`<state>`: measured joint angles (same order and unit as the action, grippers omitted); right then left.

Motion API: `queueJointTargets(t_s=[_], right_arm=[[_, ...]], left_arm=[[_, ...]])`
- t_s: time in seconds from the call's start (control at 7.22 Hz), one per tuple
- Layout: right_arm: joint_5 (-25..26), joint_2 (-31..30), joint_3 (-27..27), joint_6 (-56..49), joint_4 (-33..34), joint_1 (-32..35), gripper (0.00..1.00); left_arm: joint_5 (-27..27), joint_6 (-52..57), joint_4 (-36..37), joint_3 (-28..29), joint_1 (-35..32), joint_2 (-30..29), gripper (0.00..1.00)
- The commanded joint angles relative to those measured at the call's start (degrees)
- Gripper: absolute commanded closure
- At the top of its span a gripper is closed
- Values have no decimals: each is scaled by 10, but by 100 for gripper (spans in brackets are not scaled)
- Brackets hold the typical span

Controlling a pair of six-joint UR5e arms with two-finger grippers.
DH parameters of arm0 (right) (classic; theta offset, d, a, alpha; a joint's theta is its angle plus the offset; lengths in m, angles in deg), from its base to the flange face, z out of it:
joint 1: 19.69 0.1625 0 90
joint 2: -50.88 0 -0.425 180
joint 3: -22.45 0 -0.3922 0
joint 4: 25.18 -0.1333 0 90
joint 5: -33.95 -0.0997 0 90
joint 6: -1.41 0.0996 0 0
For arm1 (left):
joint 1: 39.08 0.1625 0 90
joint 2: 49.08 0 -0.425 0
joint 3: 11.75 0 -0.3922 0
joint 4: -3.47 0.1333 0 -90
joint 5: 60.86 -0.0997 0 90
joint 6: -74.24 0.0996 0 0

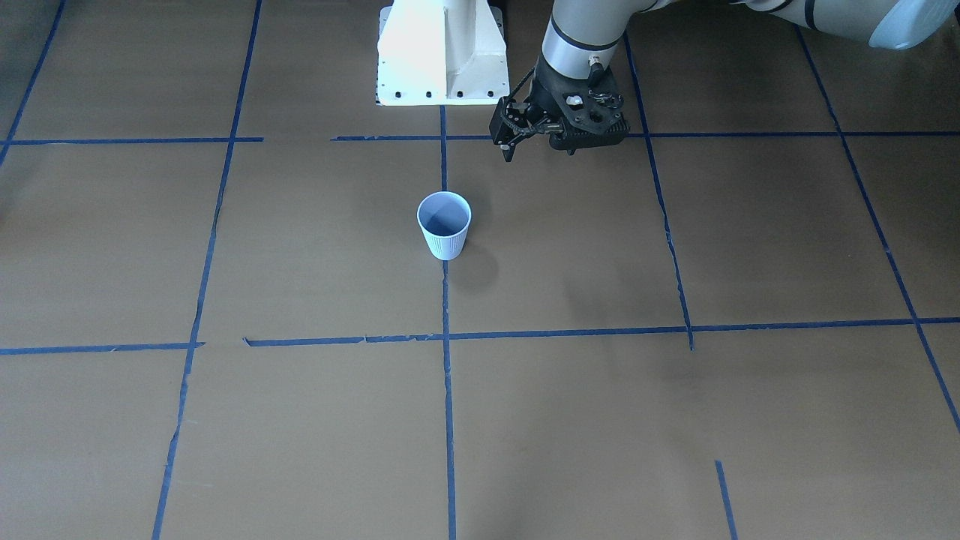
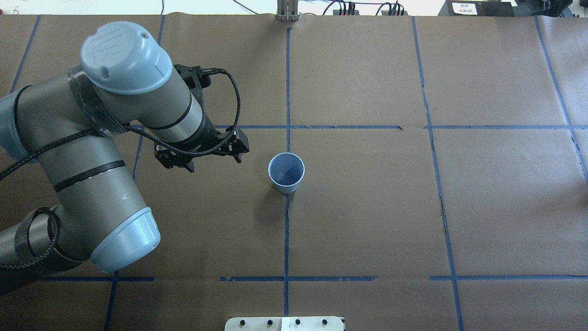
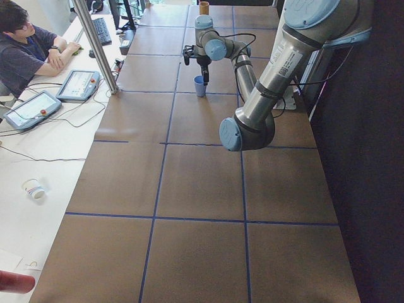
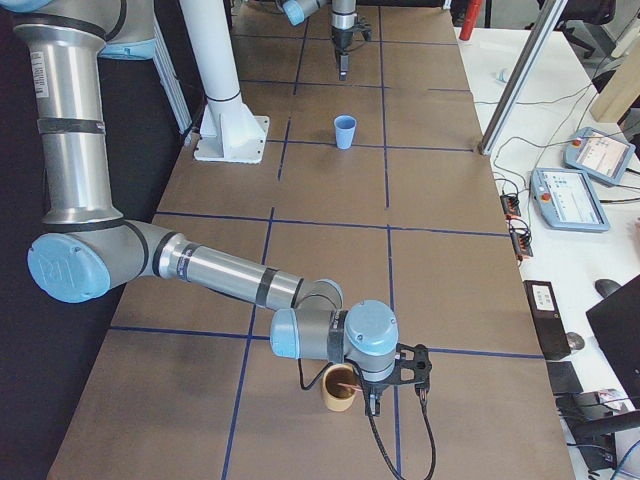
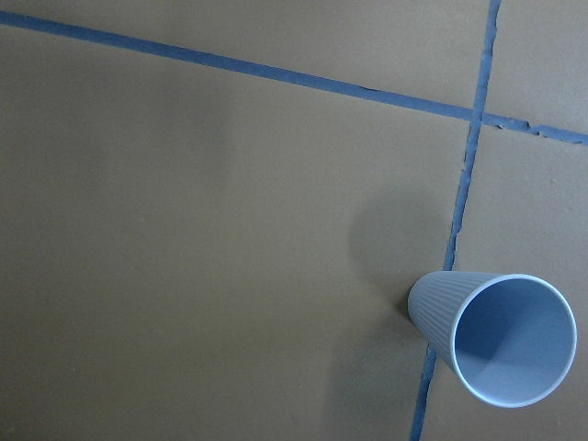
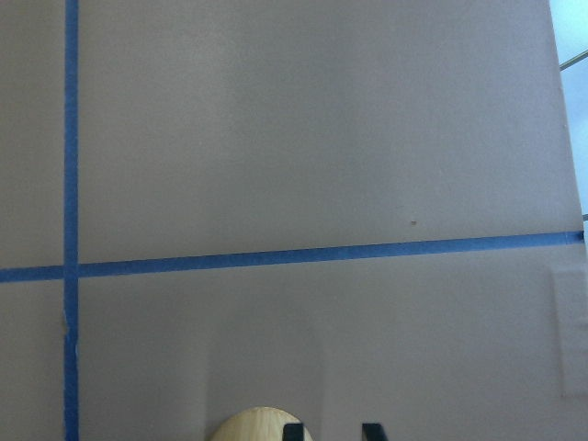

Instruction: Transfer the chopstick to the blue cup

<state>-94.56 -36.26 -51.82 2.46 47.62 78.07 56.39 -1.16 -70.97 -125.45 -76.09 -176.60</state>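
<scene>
Pale-blue ribbed cup (image 2: 286,172): upright, mid-bench (image 2: 367,220).
Salmon-pink chopstick (image 4: 344,383): well apart from it, inside tan cup (image 4: 338,398).
Right tool (image 6: 331,430): closing, empty, beside tan cup.
Left tool (image 2: 213,163): wide, near blue cup.
Hazard: off-centre pinch slips; rim strike topples light cup.

Overhead: behind the robot, looking forward and down on the bench (image 2: 367,207).
Front: opposite, facing the robot.
Sides: along the bench.
Wrists: close, downward.
Shared: the blue cup (image 2: 286,173).
</scene>
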Motion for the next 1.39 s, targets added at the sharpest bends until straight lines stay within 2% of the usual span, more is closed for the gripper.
queueJointTargets(t_s=[0.0, 0.42, 0.69, 1.25], right_arm=[[4, 0, 0, 0, 0, 5, 77], [3, -1, -3, 1, 0, 16, 86], [2, 1, -7, 1, -1, 36, 96], [3, 1, -57, 8, 7, 74, 96]], left_arm=[[1, -11, -1, 1, 0, 1, 0], [0, -18, -1, -2, 3, 1, 0], [0, -28, -1, -6, 4, 1, 0], [1, -28, -1, -6, 4, 1, 0]])
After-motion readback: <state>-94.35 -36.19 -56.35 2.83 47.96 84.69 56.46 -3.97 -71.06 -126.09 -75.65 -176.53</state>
